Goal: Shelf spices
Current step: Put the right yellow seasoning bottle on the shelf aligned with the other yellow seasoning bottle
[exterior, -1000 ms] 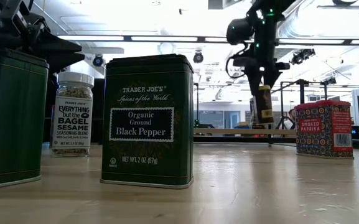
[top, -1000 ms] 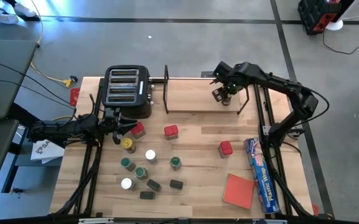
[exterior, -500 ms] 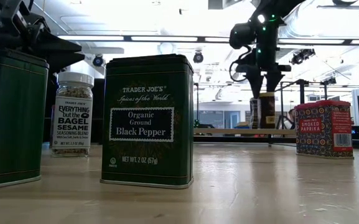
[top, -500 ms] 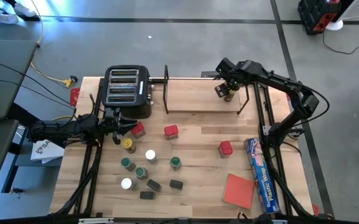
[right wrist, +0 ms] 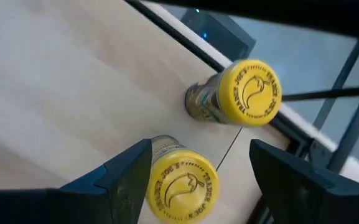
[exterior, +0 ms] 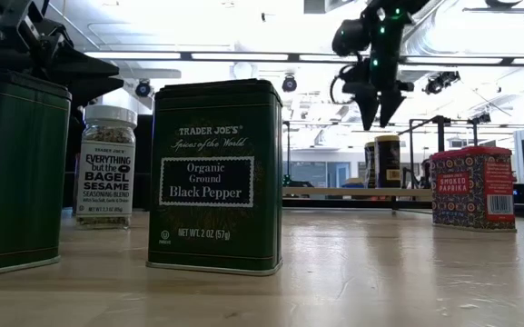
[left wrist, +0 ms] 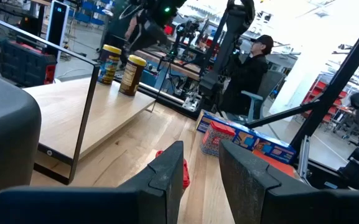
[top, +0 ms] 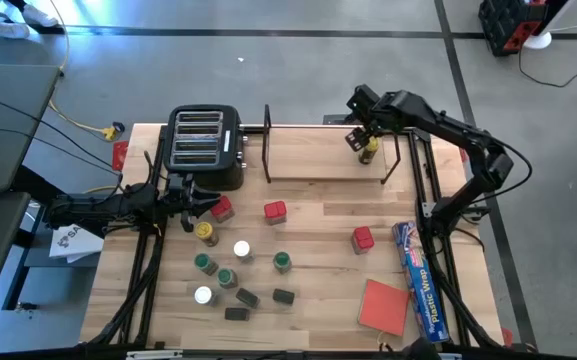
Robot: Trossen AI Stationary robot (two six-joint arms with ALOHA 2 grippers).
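The shelf [top: 318,160], a black wire rack with a light wooden board, stands at the table's far side. Two yellow-topped spice jars stand upright on the board's right end [top: 369,150] [exterior: 387,162]; the right wrist view shows one [right wrist: 251,92] farther off and one [right wrist: 182,186] straight below my fingers. My right gripper [top: 360,127] [exterior: 377,102] hangs open above them, clear of both. More spice jars and tins sit left of the table's middle [top: 241,250]. My left gripper [top: 204,205] is held slightly open, well above the table, by a red tin [top: 222,208], apart from it.
A black toaster [top: 205,145] stands left of the shelf. A red pad [top: 384,305] and a blue plastic-wrap box [top: 418,280] lie at the right near corner. Red tins [top: 275,211] [top: 363,238] sit mid-table. A person [left wrist: 247,68] stands beyond the table.
My right gripper brought a yellow-topped jar down onto the shelf board beside the other jar, stood it upright, opened, and rose clear of it, drifting slightly toward the far edge. The jar stays standing where it was set.
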